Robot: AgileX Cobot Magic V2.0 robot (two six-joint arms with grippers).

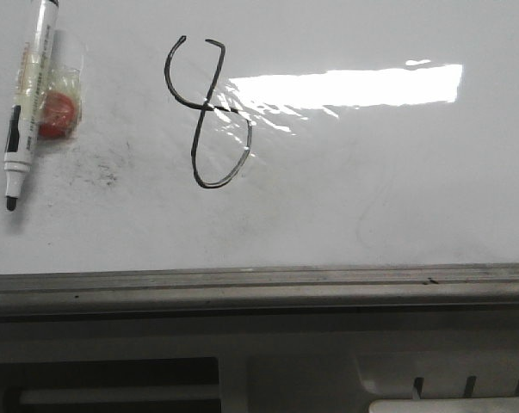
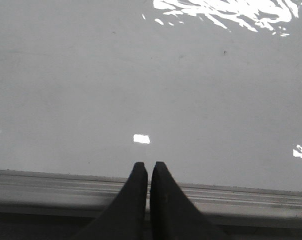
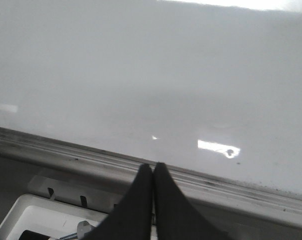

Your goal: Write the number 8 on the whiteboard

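Note:
A thin black hand-drawn number 8 stands on the glossy whiteboard, left of the middle; its top loop is not closed. A white marker pen with a black tip lies on the board at far left, uncapped, tip toward the front. Neither gripper shows in the front view. My left gripper is shut and empty over the board's grey frame strip. My right gripper is shut and empty over the frame strip.
A red round object in clear wrapping lies beside the marker. Bright light glare crosses the board right of the 8. A white tray-like part sits below the frame on the robot side.

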